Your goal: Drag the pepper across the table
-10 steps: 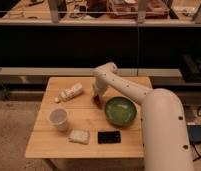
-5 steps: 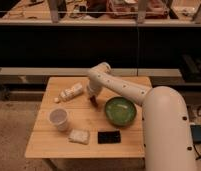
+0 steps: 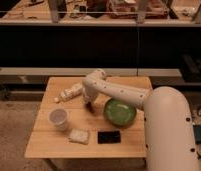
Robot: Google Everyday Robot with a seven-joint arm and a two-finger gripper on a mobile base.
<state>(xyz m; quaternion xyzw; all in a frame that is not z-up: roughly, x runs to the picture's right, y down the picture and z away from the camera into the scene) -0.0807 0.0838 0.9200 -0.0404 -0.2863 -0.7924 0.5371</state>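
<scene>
1. Far left, upright on the light wooden plank table [image 3: 44, 142]: a translucent white plastic cup [image 3: 59, 119], apart from everything else and probably off the drag line.
2. Behind it, lying on its side towards the back-left corner: a pale cream bottle [image 3: 71, 93], close to the arm's wrist but not visibly touched.
3. Near the front edge: a pale yellow wedge-like block [image 3: 79, 136], lying flat and clear of the work.
4. At mid-table, hanging straight down from the white arm [image 3: 121, 95]: the dark gripper [image 3: 87, 102], tip at the wood. Open or closed, cannot tell. Set this low presumably to press and slide rather than lift.
5. Right at that tip: the small dark red elongated pepper [image 3: 89, 108], barely separable from the gripper. Gripped or merely pushed, cannot tell.
6. Front, beside the wedge: a black flat rectangle [image 3: 109, 136], lying idle.
7. Just right of the gripper, below the forearm: a round green bowl [image 3: 119, 111], likely the nearest obstacle to any rightward drag.
8. Smooth, level planks underneath, probably easy for sliding. Behind, dark shelving and cluttered benches. Below, speckled floor.
</scene>
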